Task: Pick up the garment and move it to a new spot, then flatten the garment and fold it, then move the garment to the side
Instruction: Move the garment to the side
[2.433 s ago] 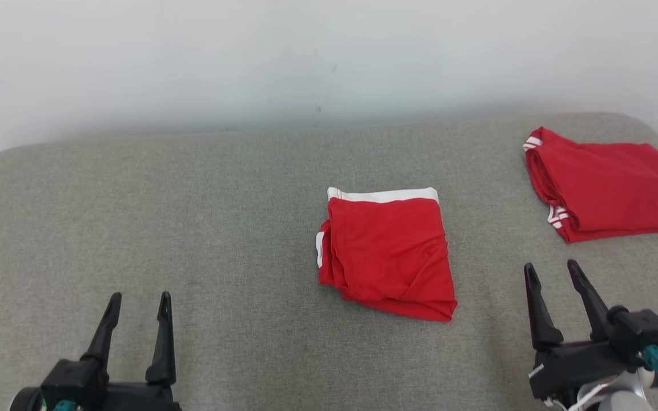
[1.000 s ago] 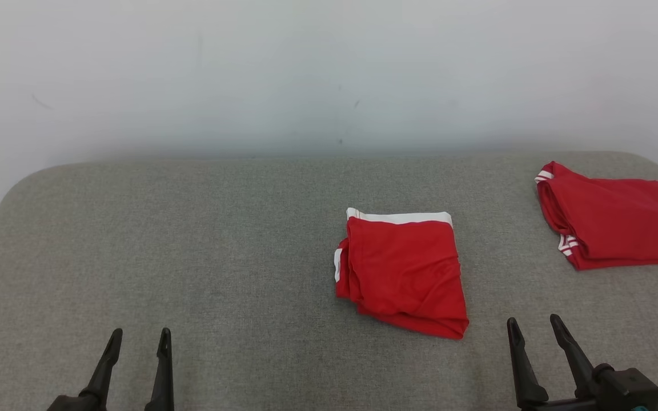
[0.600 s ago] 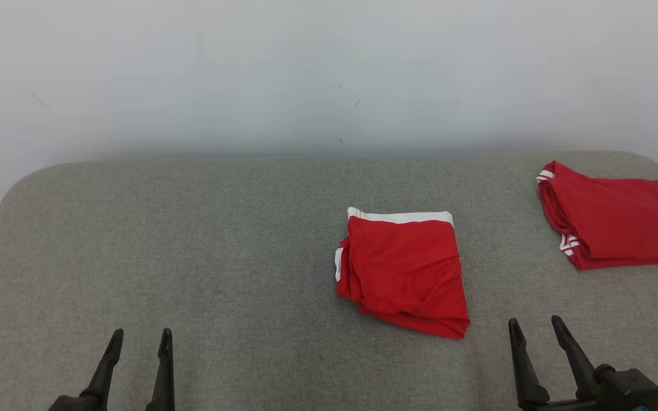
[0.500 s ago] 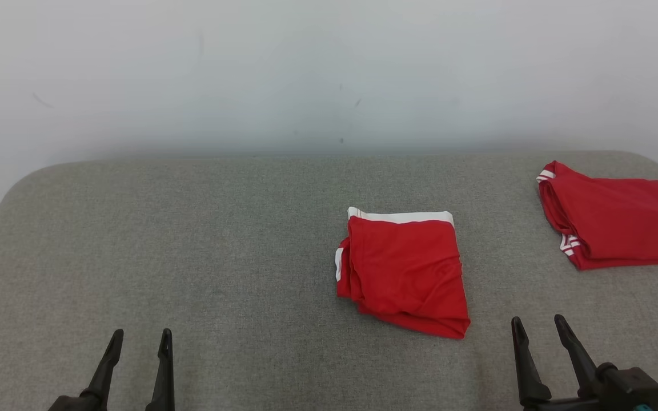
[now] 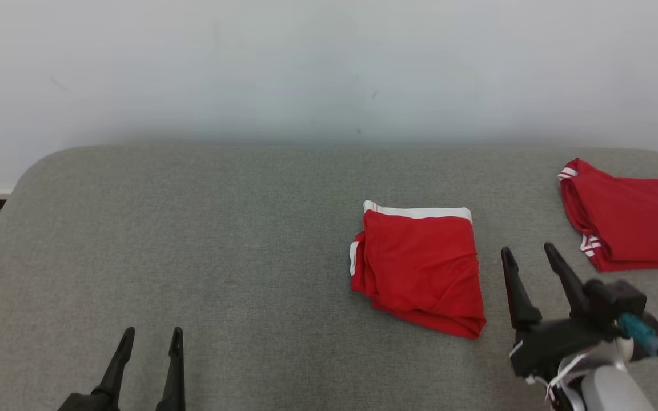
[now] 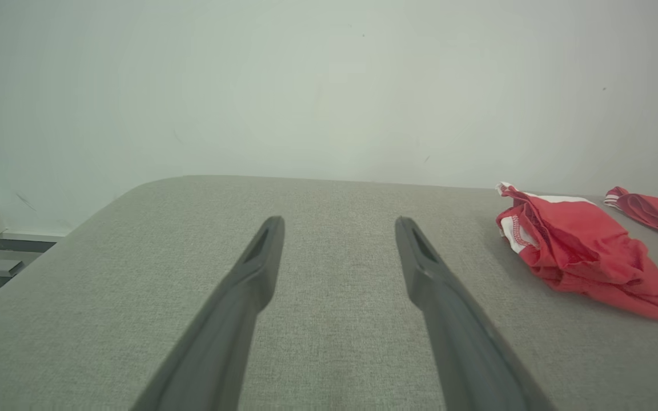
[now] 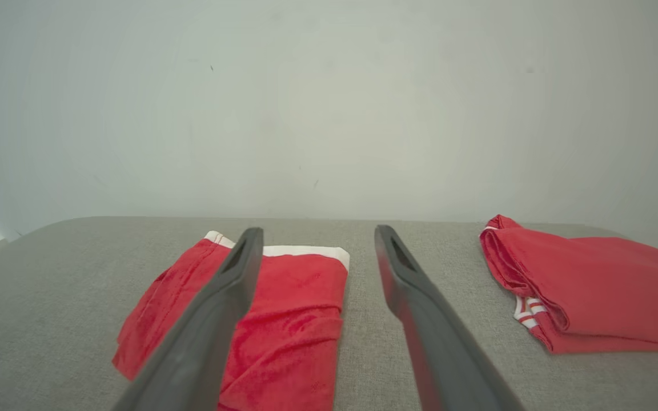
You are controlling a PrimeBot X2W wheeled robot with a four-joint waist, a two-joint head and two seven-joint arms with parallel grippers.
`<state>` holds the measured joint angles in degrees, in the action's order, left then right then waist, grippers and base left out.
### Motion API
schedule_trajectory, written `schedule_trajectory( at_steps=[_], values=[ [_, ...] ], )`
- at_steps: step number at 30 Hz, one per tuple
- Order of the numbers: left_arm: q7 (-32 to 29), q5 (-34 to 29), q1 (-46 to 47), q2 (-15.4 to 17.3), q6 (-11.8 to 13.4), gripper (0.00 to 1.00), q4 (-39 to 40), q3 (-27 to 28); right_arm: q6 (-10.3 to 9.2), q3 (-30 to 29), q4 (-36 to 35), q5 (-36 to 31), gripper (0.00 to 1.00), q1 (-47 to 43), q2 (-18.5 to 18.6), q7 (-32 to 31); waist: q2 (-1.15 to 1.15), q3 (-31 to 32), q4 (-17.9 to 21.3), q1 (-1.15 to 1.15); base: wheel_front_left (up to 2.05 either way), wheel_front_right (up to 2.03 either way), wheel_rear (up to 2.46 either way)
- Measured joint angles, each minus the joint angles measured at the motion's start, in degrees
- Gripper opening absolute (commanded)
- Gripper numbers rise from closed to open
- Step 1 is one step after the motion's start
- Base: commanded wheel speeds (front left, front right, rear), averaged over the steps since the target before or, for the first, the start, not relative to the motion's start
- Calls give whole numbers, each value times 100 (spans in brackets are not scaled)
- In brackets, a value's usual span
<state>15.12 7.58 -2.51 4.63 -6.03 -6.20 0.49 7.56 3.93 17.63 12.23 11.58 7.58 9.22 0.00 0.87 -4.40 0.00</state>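
A folded red garment (image 5: pixel 420 265) with a white waistband lies right of centre on the grey padded surface (image 5: pixel 203 240); it also shows in the left wrist view (image 6: pixel 580 260) and the right wrist view (image 7: pixel 283 319). My right gripper (image 5: pixel 526 251) hovers open just right of the garment's near right edge, apart from it. In the right wrist view its left finger (image 7: pixel 215 319) crosses over the garment. My left gripper (image 5: pixel 152 334) stands open at the lower left, far from the cloth.
A second folded red garment (image 5: pixel 632 220) with white stripes lies at the far right edge of the surface, also seen in the right wrist view (image 7: pixel 586 285). A pale wall (image 5: pixel 306 68) stands behind. The surface's rounded left corner (image 5: pixel 26 171) drops to the floor.
The camera has shifted slightly. My right gripper has risen and moved forward, now beside the garment's right edge. The left gripper has shifted slightly, staying level. The garments have not moved.
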Motion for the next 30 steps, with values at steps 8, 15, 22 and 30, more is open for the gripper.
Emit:
schedule_trajectory(
  at_steps=[8, 15, 22, 30],
  values=[
    [-1, 85, 170, -57, -3, 100, -47, -168, 0, -4, 881, 70, 100, 1020, 276, -431, 0, -305, -253, 1, 0, 0, 0],
    [-1, 118, 413, -102, -12, 100, -74, -271, 0, 43, 1931, 71, 100, 1685, 427, -619, 1, -649, -509, 0, 0, 0, 0],
    [-1, 153, 625, -134, -38, 100, -103, -341, 0, 110, 2893, 153, 100, 2059, 435, -513, 1, -982, -742, 1, 0, 0, 0],
    [-1, 154, 747, -153, -54, 100, -178, -342, 0, 287, 3720, 319, 100, 2264, 346, -336, 0, -1215, -855, 1, 0, 0, 0]
  ],
)
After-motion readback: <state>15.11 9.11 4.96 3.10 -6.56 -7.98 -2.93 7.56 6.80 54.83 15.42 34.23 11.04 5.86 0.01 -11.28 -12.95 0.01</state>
